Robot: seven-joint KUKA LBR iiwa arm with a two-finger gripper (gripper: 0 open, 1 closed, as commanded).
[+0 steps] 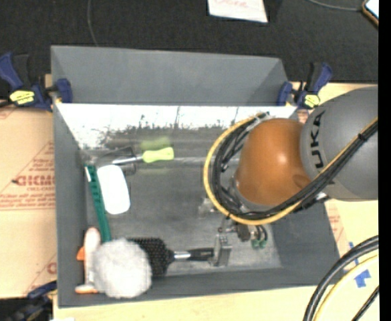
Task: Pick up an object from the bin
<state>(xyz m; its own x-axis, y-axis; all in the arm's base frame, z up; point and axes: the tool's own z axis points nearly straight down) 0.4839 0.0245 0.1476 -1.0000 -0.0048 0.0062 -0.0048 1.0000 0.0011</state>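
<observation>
The gripper hangs low at the right end of the black brush, touching or just over the tip of its handle. Whether it is released or clenched cannot be told, as the orange cover and cables sit over it. I see nothing held in it. The brush lies flat with its long axis running left to right: the bristle head points away from the gripper and the handle points toward it. The likely grasp is therefore across the handle, a little to the left of where the gripper is now. The brush runs close along the front wall of the bin, which leaves little room on that side. Behind the brush the floor is bare, so an approach from there has space. A white puff presses against the brush head on the left and may drag along if the brush is lifted. A small green thing lies right of the brush, just past the gripper. A screwdriver and a white oval lie well behind the brush, out of the way.
</observation>
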